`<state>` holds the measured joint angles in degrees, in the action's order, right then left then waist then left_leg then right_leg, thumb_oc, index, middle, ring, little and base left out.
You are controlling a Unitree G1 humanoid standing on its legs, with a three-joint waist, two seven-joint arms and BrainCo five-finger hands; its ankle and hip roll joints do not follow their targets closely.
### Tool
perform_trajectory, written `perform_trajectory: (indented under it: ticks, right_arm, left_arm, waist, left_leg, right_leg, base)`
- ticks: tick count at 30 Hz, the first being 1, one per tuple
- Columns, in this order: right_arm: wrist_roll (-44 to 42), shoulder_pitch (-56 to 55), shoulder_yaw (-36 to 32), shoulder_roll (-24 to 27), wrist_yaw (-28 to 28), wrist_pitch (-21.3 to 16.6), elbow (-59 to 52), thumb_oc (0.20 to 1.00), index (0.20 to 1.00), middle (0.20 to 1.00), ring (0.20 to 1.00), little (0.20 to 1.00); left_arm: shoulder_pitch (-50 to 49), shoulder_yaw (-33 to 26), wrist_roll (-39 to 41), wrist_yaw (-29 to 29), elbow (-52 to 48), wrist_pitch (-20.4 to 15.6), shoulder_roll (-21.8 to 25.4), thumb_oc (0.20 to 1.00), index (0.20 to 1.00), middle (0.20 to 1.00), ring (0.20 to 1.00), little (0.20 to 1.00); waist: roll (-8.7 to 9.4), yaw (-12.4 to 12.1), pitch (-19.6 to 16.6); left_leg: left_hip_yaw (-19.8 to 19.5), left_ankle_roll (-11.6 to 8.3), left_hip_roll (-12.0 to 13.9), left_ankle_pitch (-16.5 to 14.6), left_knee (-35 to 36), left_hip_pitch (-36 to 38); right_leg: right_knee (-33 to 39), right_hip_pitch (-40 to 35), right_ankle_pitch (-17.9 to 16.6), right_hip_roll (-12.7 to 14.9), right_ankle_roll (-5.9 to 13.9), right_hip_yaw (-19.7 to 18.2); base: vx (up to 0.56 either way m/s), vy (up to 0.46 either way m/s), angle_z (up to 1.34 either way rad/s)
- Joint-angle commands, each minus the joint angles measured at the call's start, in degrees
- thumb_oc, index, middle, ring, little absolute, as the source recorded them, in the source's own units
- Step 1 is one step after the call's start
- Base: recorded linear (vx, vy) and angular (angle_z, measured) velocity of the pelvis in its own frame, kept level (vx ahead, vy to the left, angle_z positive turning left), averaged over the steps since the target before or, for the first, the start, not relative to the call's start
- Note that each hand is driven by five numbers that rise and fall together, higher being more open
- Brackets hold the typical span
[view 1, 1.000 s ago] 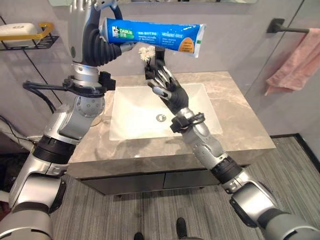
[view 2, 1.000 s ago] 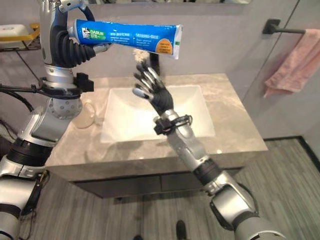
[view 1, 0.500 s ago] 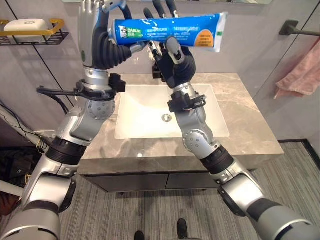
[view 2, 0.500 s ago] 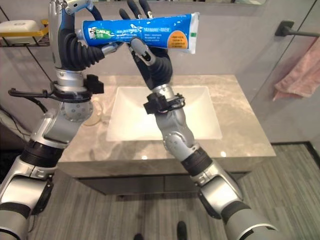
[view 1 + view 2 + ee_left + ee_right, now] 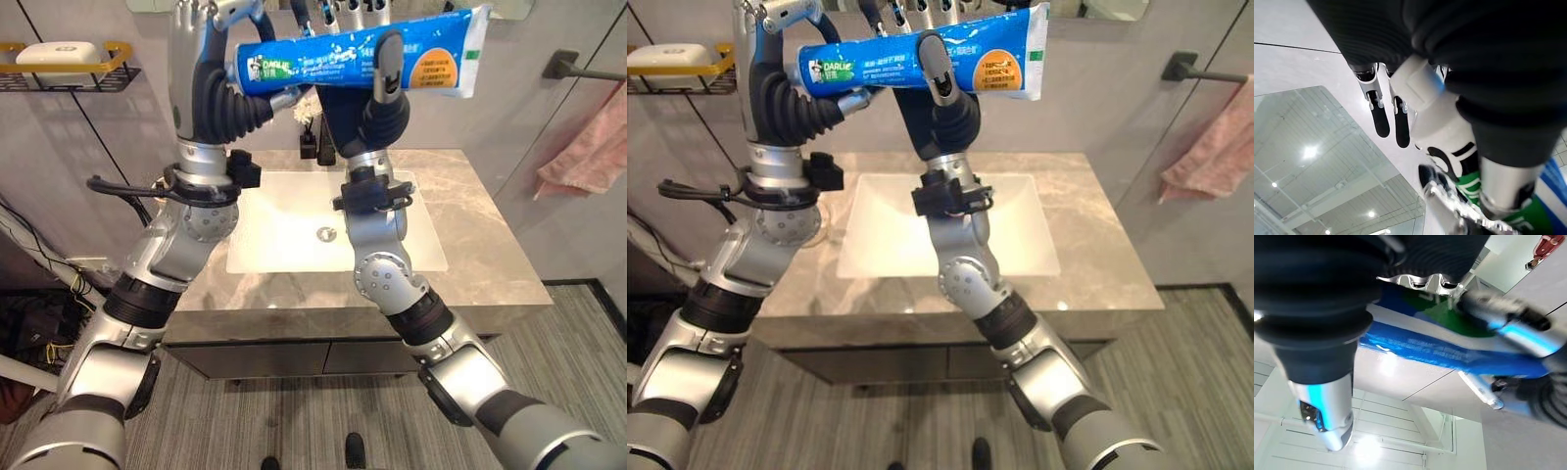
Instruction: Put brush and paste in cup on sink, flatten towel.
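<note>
A blue toothpaste tube (image 5: 313, 69) is held level, high in front of the wall above the sink. My left hand (image 5: 217, 83) is shut on its white cap end (image 5: 1422, 93). My right hand (image 5: 361, 110) is up at the tube's middle. Its thumb (image 5: 385, 67) lies across the front and its fingers reach up behind, still open around the tube (image 5: 1440, 350). A pink towel (image 5: 588, 147) hangs bunched from a black bar (image 5: 573, 67) on the right wall.
The white sink basin (image 5: 294, 230) is set in a grey stone counter (image 5: 480, 264) below both arms. Dark fittings (image 5: 323, 149) and white flowers (image 5: 309, 106) stand behind the basin. A wire shelf with soap (image 5: 64, 54) hangs on the left wall.
My right hand has risen from over the basin to the tube and brought its thumb across the front. My left hand has kept hold of the cap end. The camera has shifted.
</note>
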<state>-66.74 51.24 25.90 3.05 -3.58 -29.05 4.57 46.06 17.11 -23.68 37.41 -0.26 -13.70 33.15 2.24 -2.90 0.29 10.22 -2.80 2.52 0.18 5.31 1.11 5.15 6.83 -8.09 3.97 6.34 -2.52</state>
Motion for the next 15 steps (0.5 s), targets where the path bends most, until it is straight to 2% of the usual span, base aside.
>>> perform_trajectory:
  ticks: [1,15]
  right_arm:
    - [-1.0,3.0,-6.3,-3.1,-0.3,-3.1,-2.9,1.000,1.000,1.000,1.000,1.000]
    - [-0.5,1.7,-5.5,-3.7,1.0,-3.3,-3.5,1.000,1.000,1.000,1.000,1.000]
  left_arm:
    - [0.9,1.0,0.4,0.3,-1.2,-1.4,1.1,0.200,0.200,0.200,0.200,0.200]
    - [-3.5,1.3,2.7,-1.5,-2.0,-2.2,-0.7,0.200,0.200,0.200,0.200,0.200]
  waist:
    - [3.75,-1.7,-2.7]
    - [3.35,-1.9,-2.5]
  left_leg:
    - [-1.6,-0.56,-1.1,-5.7,-5.6,0.6]
    - [-1.8,-0.62,-0.9,-5.4,-5.2,1.0]
  right_leg:
    - [-0.3,-3.0,0.6,5.5,3.61,1.8]
    - [-0.4,-3.2,0.8,5.5,3.30,2.0]
  base:
    - [0.00,0.000,0.00]
    - [0.00,0.000,0.00]
